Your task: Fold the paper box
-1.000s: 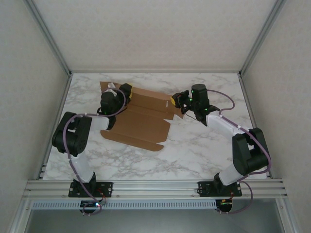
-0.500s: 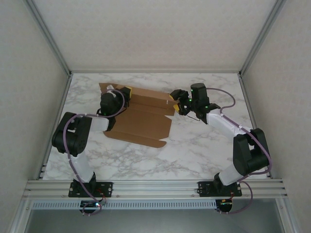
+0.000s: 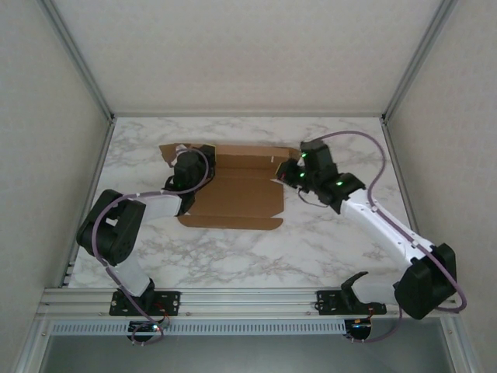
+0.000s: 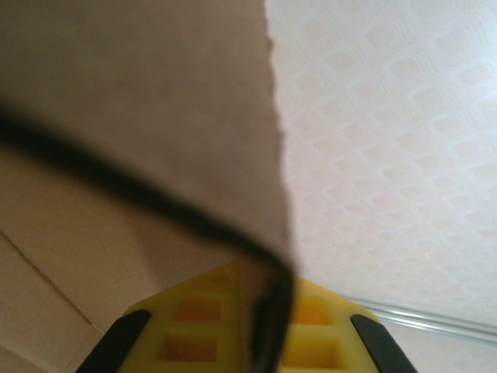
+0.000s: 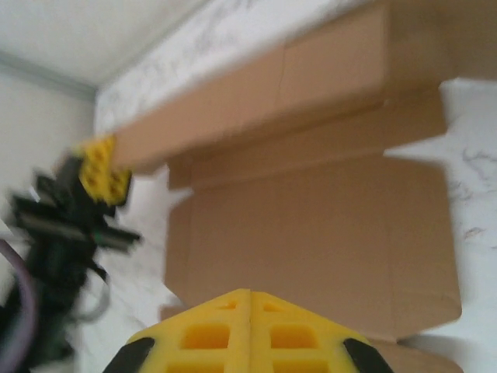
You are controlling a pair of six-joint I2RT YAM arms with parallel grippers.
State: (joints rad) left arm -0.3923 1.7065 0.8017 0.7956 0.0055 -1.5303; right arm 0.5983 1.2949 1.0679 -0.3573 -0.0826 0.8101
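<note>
Since the earlier frame, the paper box, a flat brown die-cut cardboard sheet with flaps, has been turned square to the picture and drawn toward the centre. The right arm has been swung out, so that its elbow now sits at the lower right.

In the left wrist view, the yellow left fingers are seen clamped on a raised cardboard flap, whose edge is pinched between them. In the top view they are placed at the sheet's upper left corner.

The paper box is laid on the white marble-patterned tabletop, left of centre, with its long axis running left to right across the frame.

At its right edge the yellow right fingers are found pressed together with nothing seen between them, and the sheet stretches away ahead of them.

The coming fold is judged to turn on one relation. The far strip is lifted along its whole length, and the right fingers lie nearest its free right end.

Bare tabletop is left below and to the right of the sheet. Less room is left toward the back wall.
</note>
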